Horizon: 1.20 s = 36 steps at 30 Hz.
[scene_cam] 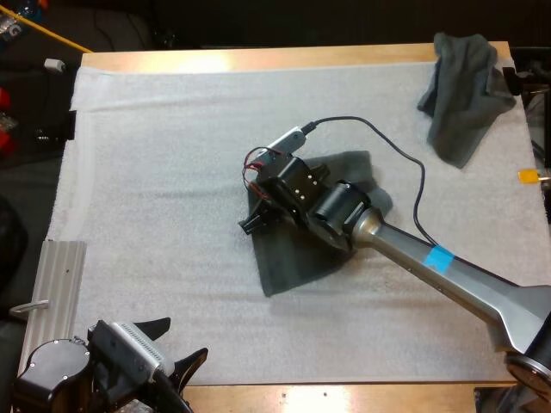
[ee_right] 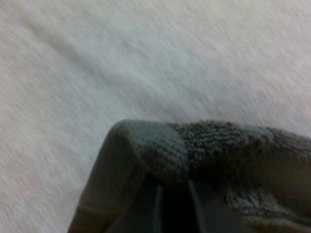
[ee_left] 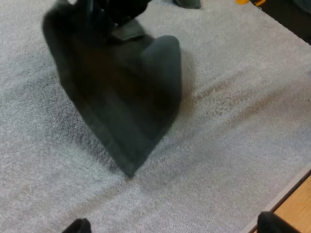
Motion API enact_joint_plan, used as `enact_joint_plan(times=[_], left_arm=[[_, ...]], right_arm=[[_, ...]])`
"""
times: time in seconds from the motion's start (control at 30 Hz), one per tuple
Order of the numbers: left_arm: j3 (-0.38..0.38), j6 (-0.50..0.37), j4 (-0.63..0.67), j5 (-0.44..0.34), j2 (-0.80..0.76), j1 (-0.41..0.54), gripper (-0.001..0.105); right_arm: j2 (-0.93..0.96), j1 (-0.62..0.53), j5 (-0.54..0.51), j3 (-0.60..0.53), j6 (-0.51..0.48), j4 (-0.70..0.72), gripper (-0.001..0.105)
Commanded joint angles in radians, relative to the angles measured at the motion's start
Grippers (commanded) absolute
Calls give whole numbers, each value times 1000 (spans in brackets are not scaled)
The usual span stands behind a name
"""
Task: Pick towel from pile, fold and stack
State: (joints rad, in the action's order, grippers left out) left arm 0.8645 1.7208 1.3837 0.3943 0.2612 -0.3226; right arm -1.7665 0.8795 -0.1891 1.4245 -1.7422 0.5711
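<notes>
the right claw [scene_cam: 255, 222] pinches an edge of the towel [scene_cam: 297, 258] at the middle of the white mat [scene_cam: 155, 172]; the left claw [scene_cam: 176, 342] stands wide, near left; the cloth seems soft, light, floppy; take corners.

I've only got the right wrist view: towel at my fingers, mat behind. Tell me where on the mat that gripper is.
Observer: The right gripper is at the middle of the mat, at the towel's left edge as the high view shows it.
Operator: Report the left gripper.
Observer: The left gripper is by the mat's near left corner, open, apart from the towel.
Operator: Check for other towels.
Observer: One crumpled towel lies at the mat's far right corner.
</notes>
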Motion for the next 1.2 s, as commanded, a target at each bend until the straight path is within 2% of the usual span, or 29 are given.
enact_joint_plan(times=[0.0,0.17,0.43,0.53,0.6,0.7,0.77,0.93,1.1,1.17], left_arm=[[4,-1,2,8,2,-3,65],[4,-1,0,8,2,-3,65],[4,-1,0,8,2,-3,65],[4,-2,0,8,2,-3,65],[4,-3,0,8,2,-3,65],[4,-6,0,8,2,-3,65],[4,-6,0,8,2,-3,65],[4,-6,0,8,2,-3,65],[4,-6,0,8,2,-3,65],[4,-6,0,6,2,-3,65]], right_arm=[[2,-2,27,7,-12,-37,0],[-16,1,185,7,-2,-148,0],[-40,30,225,7,19,-244,0],[-40,34,280,7,19,-285,13],[-40,34,309,7,19,-310,29],[-40,34,309,7,22,-312,56],[-40,34,305,7,22,-290,67],[-35,33,237,7,22,-169,65],[-33,11,105,7,20,-16,64],[-33,-13,89,7,70,49,64]])
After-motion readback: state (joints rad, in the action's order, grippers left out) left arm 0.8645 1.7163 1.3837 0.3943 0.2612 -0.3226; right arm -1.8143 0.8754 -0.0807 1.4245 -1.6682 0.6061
